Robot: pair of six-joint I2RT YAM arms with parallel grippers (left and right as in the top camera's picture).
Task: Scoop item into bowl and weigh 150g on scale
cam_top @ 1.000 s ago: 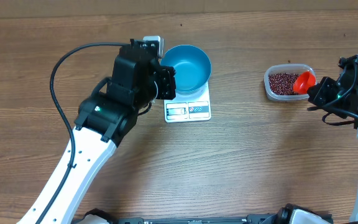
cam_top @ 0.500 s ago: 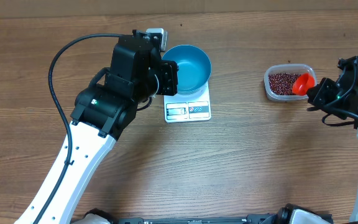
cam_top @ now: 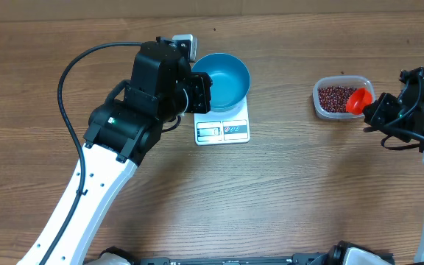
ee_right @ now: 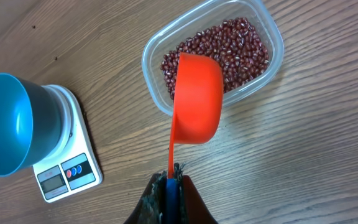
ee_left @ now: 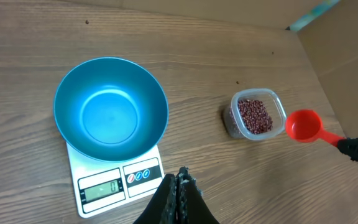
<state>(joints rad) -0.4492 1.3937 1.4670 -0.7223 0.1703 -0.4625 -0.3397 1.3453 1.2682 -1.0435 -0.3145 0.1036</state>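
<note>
Left gripper (ee_left: 179, 186): fingers pressed together, nothing between them. It hovers high above the blue bowl's left rim, not touching.

Blue bowl (ee_left: 110, 115): empty and upright, sitting on the white kitchen scale (ee_left: 114, 186). It covers the back of the platform and leaves the display panel clear at the front. The bowl looks light, smooth and rigid, so it probably slides on the scale if bumped. If it has to be steadied, pinch the rim.

Clear plastic tub (ee_right: 148, 59): well apart from the scale, to the right. It holds the red-brown beans (ee_right: 241, 46) in a loose, shallow layer, and none are in the bowl yet. The beans look small, hard and dry, so they likely pour and roll easily and bounce if dropped from high up. No fingers can grab them, so it is scoop only. Keep the cup level when carrying, and tip slowly near the target weight.

Red scoop (ee_right: 196, 99): the cup is over the tub's near edge, above the beans, and looks empty in the left wrist view. It is stiff, light plastic with a thin handle (ee_right: 171, 155).

Right gripper (ee_right: 173, 177): fingers clamped on the end of the scoop handle. The grip is far out on the handle, so the cup may twist when loaded.
</note>
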